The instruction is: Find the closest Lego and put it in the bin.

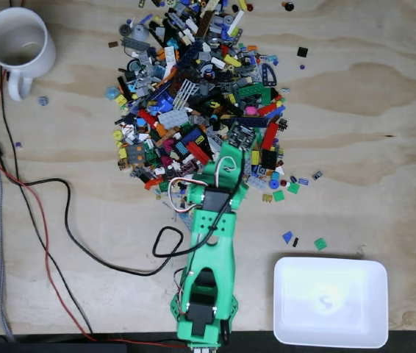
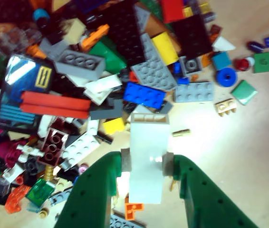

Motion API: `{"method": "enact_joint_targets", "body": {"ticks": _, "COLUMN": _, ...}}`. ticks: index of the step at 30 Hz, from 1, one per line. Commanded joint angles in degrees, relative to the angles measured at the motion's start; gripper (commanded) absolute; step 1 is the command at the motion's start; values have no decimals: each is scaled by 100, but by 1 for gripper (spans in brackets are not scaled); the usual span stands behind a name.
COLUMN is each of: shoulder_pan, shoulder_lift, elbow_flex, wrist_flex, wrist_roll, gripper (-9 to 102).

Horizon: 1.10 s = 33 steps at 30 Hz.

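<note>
In the wrist view my green gripper (image 2: 146,164) is shut on a tall white Lego piece (image 2: 148,142), pinched between its two pads at the near edge of the pile. A blue plate (image 2: 144,94) and a grey plate (image 2: 194,91) lie just beyond it. In the fixed view the gripper (image 1: 239,141) reaches over the lower right part of the big mixed Lego pile (image 1: 193,81). The white bin (image 1: 296,294) sits at the lower right of the table, right of the arm's base, with nothing in it.
A white mug (image 1: 17,44) stands at the top left. Black and red cables (image 1: 61,220) trail across the left side and loop beside the arm. A few stray small pieces (image 1: 320,243) lie between the pile and the bin.
</note>
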Motion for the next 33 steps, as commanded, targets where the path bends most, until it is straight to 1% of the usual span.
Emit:
{"method": "enact_joint_targets", "body": {"ticks": 1, "shoulder_pan": 1986, "shoulder_lift": 826, "elbow_flex": -316, "wrist_flex": 158, "wrist_roll": -738, "gripper": 1}}
{"method": "enact_joint_targets", "body": {"ticks": 5, "shoulder_pan": 3814, "shoulder_lift": 1327, "elbow_flex": 158, "wrist_flex": -18, "wrist_roll": -1512, "gripper": 1}}
{"method": "enact_joint_targets", "body": {"ticks": 8, "shoulder_pan": 5063, "shoulder_lift": 1635, "elbow_flex": 475, "wrist_flex": -325, "wrist_roll": -1978, "gripper": 1}}
{"method": "enact_joint_targets", "body": {"ticks": 13, "shoulder_pan": 6636, "shoulder_lift": 1828, "elbow_flex": 694, "wrist_flex": -360, "wrist_roll": -2628, "gripper": 1}}
{"method": "enact_joint_targets", "body": {"ticks": 16, "shoulder_pan": 7321, "shoulder_lift": 1846, "elbow_flex": 976, "wrist_flex": -694, "wrist_roll": -2900, "gripper": 1}}
{"method": "enact_joint_targets", "body": {"ticks": 20, "shoulder_pan": 7620, "shoulder_lift": 1916, "elbow_flex": 1600, "wrist_flex": -1345, "wrist_roll": -3041, "gripper": 2}}
{"method": "enact_joint_targets", "body": {"ticks": 23, "shoulder_pan": 7638, "shoulder_lift": 1881, "elbow_flex": 1854, "wrist_flex": -1811, "wrist_roll": -2979, "gripper": 11}}
{"method": "enact_joint_targets", "body": {"ticks": 24, "shoulder_pan": 7594, "shoulder_lift": 1881, "elbow_flex": 1872, "wrist_flex": -1907, "wrist_roll": -2892, "gripper": 18}}
{"method": "enact_joint_targets", "body": {"ticks": 25, "shoulder_pan": 7541, "shoulder_lift": 1881, "elbow_flex": 1872, "wrist_flex": -2004, "wrist_roll": -2821, "gripper": 20}}
{"method": "enact_joint_targets", "body": {"ticks": 27, "shoulder_pan": 7356, "shoulder_lift": 1872, "elbow_flex": 1837, "wrist_flex": -2215, "wrist_roll": -2575, "gripper": 28}}
{"method": "enact_joint_targets", "body": {"ticks": 29, "shoulder_pan": 6926, "shoulder_lift": 1898, "elbow_flex": 1749, "wrist_flex": -2259, "wrist_roll": -2329, "gripper": 31}}
{"method": "enact_joint_targets", "body": {"ticks": 31, "shoulder_pan": 6442, "shoulder_lift": 1934, "elbow_flex": 1740, "wrist_flex": -2470, "wrist_roll": -2101, "gripper": 31}}
{"method": "enact_joint_targets", "body": {"ticks": 33, "shoulder_pan": 6205, "shoulder_lift": 1969, "elbow_flex": 1644, "wrist_flex": -2540, "wrist_roll": -1960, "gripper": 30}}
